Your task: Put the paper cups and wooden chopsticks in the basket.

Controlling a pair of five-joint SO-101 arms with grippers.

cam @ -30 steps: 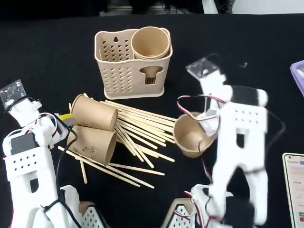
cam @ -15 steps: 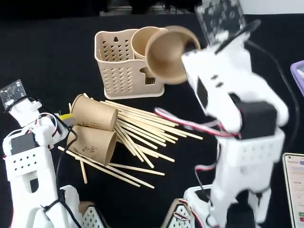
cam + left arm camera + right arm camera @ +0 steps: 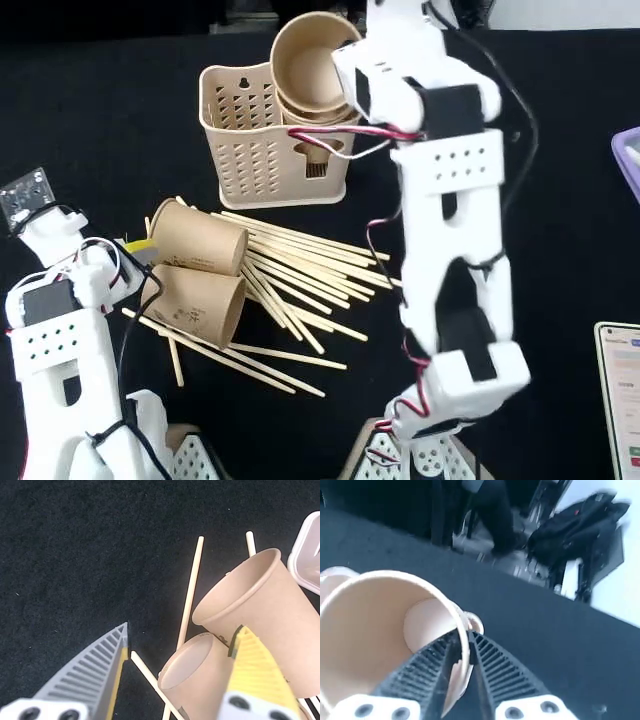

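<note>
- Left gripper [image 3: 181, 632]: jaws spread wide, nothing held. It sits well left of the basket [image 3: 262, 150] and nearer the arm bases, just beside two fallen cups.
- Upper cup [image 3: 200, 237]: on its side in front of the basket's left corner, on the black table [image 3: 100, 120].
- Lower cup [image 3: 197, 303]: on its side, touching the upper cup, farther from the basket.
- Chopsticks [image 3: 300, 280]: loose fan in front of the basket, running under both fallen cups, outside the basket.
- Nested cup [image 3: 318, 113]: upright in the basket's right compartment, only its rim visible.
- Held cup [image 3: 310, 62]: tilted, mouth up, directly over the nested cup, at the basket's right compartment.
- Right gripper [image 3: 462, 655]: fingers pinched on the held cup's rim, one inside the wall and one outside, above the basket's right side.
</note>
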